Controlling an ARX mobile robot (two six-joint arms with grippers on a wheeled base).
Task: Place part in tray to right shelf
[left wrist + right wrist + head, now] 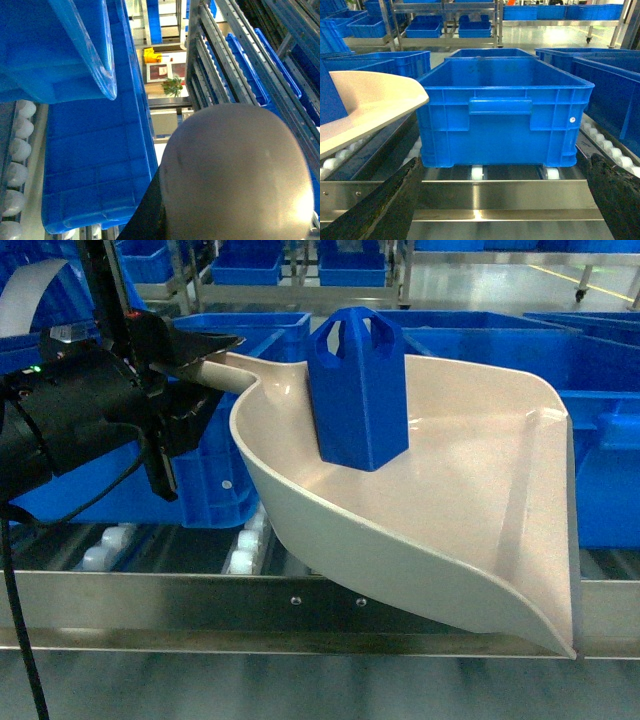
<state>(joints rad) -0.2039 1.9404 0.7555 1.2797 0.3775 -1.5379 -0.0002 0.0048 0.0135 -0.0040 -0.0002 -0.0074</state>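
Part [357, 390] upright in tray [480, 530]; left gripper [190, 365] clamping handle.

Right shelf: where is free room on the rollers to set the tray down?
The clearest free patch on the stainless-steel roller shelf is the rollers behind its front bar, between the left blue plastic crate and the right one, under the beige scoop tray carrying the blue part. Behind, crates crowd it.
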